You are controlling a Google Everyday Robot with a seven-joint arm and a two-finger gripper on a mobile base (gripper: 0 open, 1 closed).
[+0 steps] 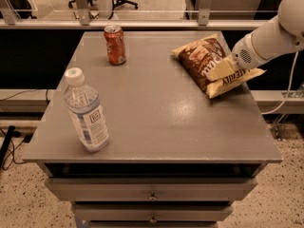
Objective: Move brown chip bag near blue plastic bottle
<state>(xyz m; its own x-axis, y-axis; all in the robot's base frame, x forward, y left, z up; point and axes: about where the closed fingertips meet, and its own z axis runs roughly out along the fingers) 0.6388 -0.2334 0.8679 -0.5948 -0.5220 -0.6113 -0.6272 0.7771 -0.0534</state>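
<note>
The brown chip bag (205, 63) lies on the right back part of the grey table (156, 108), its tan-yellow end pointing to the right edge. My gripper (227, 66) comes in from the right on a white arm and sits at the bag's yellow end, touching or just over it. The blue plastic bottle (87, 112) stands upright near the table's front left corner, far from the bag.
An orange-red soda can (115, 44) stands at the back left of the table. Drawers (152, 194) sit under the tabletop. A rail (142, 23) with posts runs behind the table. Cables lie on the floor at the left and right.
</note>
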